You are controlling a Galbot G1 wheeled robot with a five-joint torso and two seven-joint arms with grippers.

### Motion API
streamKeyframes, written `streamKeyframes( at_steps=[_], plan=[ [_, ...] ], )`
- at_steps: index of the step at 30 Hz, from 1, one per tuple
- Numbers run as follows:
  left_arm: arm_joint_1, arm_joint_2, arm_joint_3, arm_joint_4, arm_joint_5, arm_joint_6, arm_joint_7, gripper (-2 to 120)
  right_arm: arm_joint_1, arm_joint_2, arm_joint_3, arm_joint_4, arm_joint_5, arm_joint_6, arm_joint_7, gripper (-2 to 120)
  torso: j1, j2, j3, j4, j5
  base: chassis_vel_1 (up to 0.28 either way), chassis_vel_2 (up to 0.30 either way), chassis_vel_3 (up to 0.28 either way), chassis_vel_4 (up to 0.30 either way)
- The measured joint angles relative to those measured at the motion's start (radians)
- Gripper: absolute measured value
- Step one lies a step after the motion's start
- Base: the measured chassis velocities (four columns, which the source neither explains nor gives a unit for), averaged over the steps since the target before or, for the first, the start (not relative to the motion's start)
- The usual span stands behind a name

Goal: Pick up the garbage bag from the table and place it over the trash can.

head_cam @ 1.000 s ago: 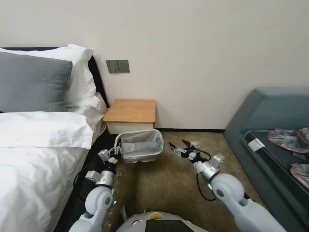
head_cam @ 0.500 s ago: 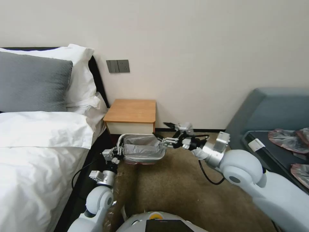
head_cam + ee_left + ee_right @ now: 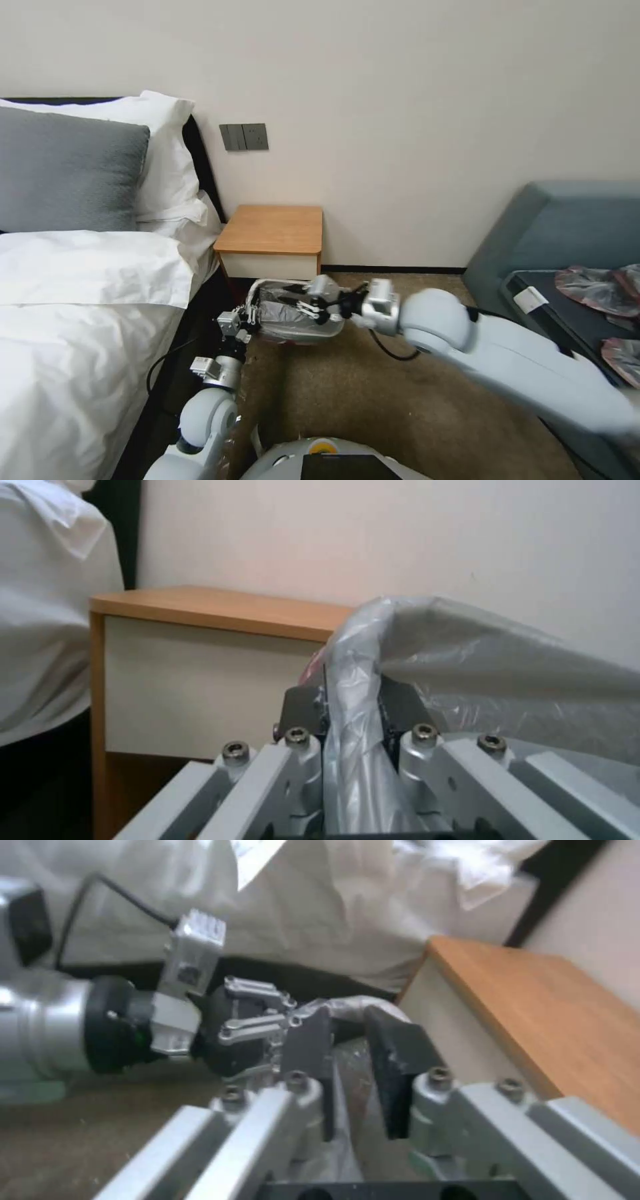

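Since a second ago my right gripper had swung from the carpet to above the bin's mouth, its jaws parted around a fold of the garbage bag without pinching it. That bag lined the trash can, which hung off the floor in front of the nightstand, below its tabletop. My left gripper was clamped on the bag at the rim's bed-side edge.

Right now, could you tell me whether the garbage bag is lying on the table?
No, the table top is bare; the garbage bag lines the trash can below it.
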Motion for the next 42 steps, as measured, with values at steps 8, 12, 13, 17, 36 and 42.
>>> streamKeyframes(
  at_steps=[8, 12, 13, 17, 36, 42],
  plan=[
    [0.005, -0.002, -0.007, -0.008, 0.004, -0.008, 0.002, 9, 0.141, 0.141, -0.143, -0.089, 0.015, -0.127, 0.132, 0, 0.0, 0.0, 0.0, 0.0, 0.0, 0.0, 0.0, 0.0, 0.0],
    [0.01, -0.002, -0.012, -0.016, 0.003, -0.008, 0.0, 9, 0.157, 0.201, -0.158, -0.121, 0.043, -0.192, 0.159, 0, 0.0, 0.0, 0.0, 0.0001, 0.0, 0.0, 0.0, 0.0, 0.0],
    [0.011, 0.001, -0.016, -0.017, 0.001, -0.007, -0.004, 9, 0.16, 0.216, -0.169, -0.128, 0.061, -0.202, 0.188, 0, 0.0, 0.0, 0.0, -0.0002, 0.0, 0.0, 0.0, 0.0, 0.0],
    [0.013, 0.004, -0.023, -0.019, -0.006, -0.005, -0.012, 9, 0.168, 0.246, -0.186, -0.137, 0.116, -0.219, 0.252, 0, 0.0, 0.0, 0.0, -0.0001, 0.0001, 0.0, 0.0, 0.0, 0.0],
    [0.028, 0.004, -0.057, -0.084, -0.099, 0.022, -0.049, 9, 0.171, 0.296, -0.2, -0.176, 0.393, -0.239, 0.486, 0, 0.0, 0.0, 0.0, -0.0001, 0.0002, 0.0, 0.0, 0.0, 0.0],
    [0.035, 0.007, -0.063, -0.098, -0.099, 0.017, -0.035, 9, 0.188, 0.31, -0.226, -0.193, 0.449, -0.239, 0.588, 0, 0.0, 0.0, 0.0, 0.0001, 0.0001, 0.0, 0.0, 0.0, 0.0]
  ],
)
